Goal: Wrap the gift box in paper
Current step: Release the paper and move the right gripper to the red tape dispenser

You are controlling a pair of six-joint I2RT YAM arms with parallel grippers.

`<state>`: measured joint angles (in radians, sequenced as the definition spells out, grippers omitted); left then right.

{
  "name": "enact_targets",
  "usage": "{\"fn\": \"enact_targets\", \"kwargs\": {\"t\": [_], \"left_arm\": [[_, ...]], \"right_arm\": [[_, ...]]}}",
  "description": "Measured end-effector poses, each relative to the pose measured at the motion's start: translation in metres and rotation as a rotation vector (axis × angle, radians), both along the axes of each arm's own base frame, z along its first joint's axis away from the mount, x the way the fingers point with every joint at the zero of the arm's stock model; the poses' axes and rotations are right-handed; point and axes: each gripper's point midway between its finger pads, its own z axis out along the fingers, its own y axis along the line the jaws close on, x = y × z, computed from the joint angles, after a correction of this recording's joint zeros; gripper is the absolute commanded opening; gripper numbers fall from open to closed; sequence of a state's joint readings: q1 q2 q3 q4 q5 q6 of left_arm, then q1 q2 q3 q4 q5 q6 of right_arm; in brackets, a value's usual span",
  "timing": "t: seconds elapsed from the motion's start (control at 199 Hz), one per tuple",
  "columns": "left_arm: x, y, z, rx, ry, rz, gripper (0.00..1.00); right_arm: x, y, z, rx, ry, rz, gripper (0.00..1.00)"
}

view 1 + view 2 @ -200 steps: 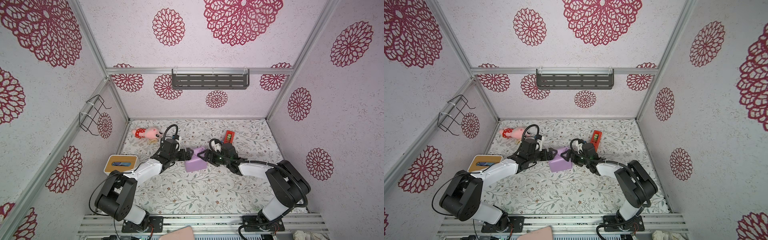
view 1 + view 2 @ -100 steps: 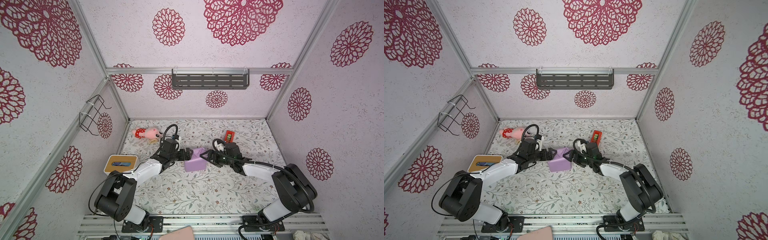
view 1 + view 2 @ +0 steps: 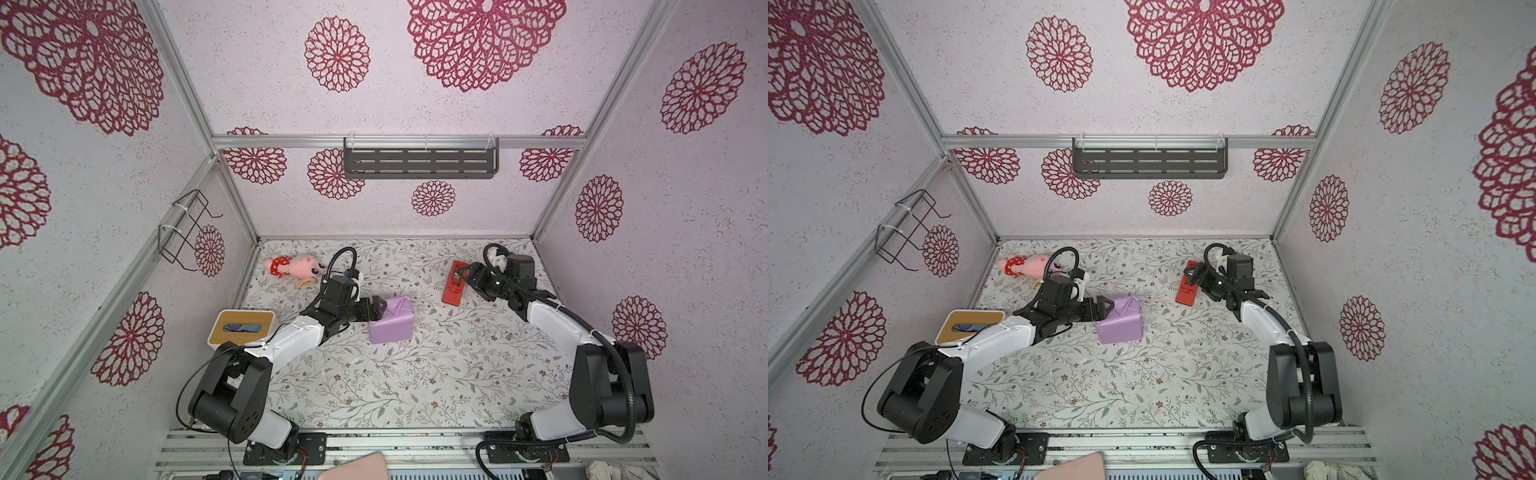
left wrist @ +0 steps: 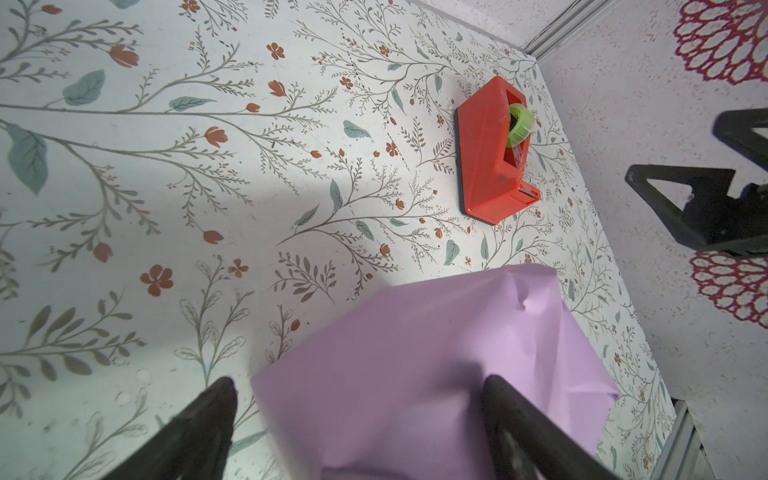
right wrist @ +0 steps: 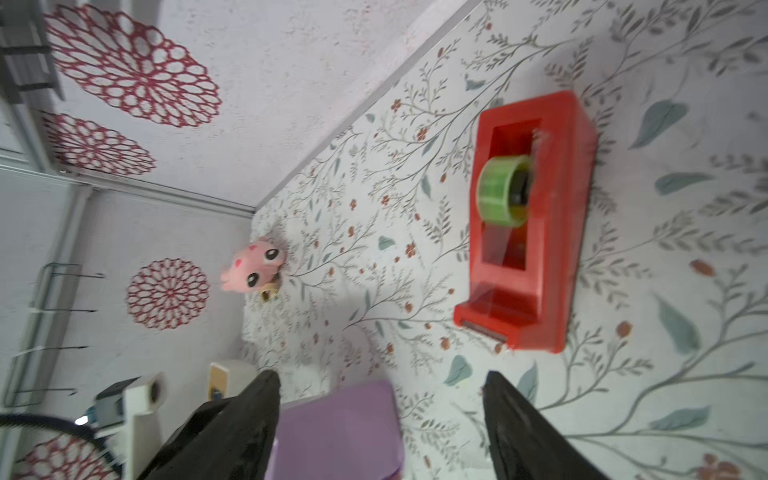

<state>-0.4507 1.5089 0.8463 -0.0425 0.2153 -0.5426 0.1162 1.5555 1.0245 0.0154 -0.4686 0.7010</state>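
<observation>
Apparently bracing the gift box (image 3: 392,322), cloaked in lilac paper (image 4: 415,353), right at the spread, empty left fingers (image 3: 380,303); poising released right fingers (image 5: 513,415) just short of the red tape dispenser (image 3: 455,286). Probably needing pinching only the tape (image 5: 503,191) at its loose end, pulling slowly.

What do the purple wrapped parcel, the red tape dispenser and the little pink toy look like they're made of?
Lilac wrapped parcel: thin matte paper, going by its sharp folds and small dents.
Red tape dispenser: hard moulded plastic, smooth with a slight sheen and crisp edges.
Pink toy with the red spotted dress: probably soft plush or vinyl; too small to tell.
</observation>
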Motion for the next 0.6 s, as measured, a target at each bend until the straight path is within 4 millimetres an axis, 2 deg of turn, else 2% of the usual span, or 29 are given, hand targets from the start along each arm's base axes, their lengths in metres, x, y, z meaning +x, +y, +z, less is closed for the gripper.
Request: {"fn": "enact_targets", "kwargs": {"t": [0.136, 0.347, 0.447, 0.603], "left_arm": [[-0.002, 0.001, 0.0, 0.005, 0.009, 0.0, 0.93], [-0.003, 0.001, 0.0, 0.005, 0.012, 0.0, 0.93], [-0.003, 0.001, 0.0, 0.005, 0.012, 0.001, 0.93], [-0.003, 0.001, 0.0, 0.005, 0.012, 0.001, 0.93]], "right_arm": [[0.018, 0.0, -0.026, -0.042, 0.056, 0.019, 0.58], [0.027, -0.003, -0.066, -0.064, 0.145, 0.035, 0.51], [0.026, -0.004, -0.074, -0.065, 0.169, 0.038, 0.49], [0.026, 0.0, -0.077, -0.05, 0.173, 0.054, 0.45]]}}
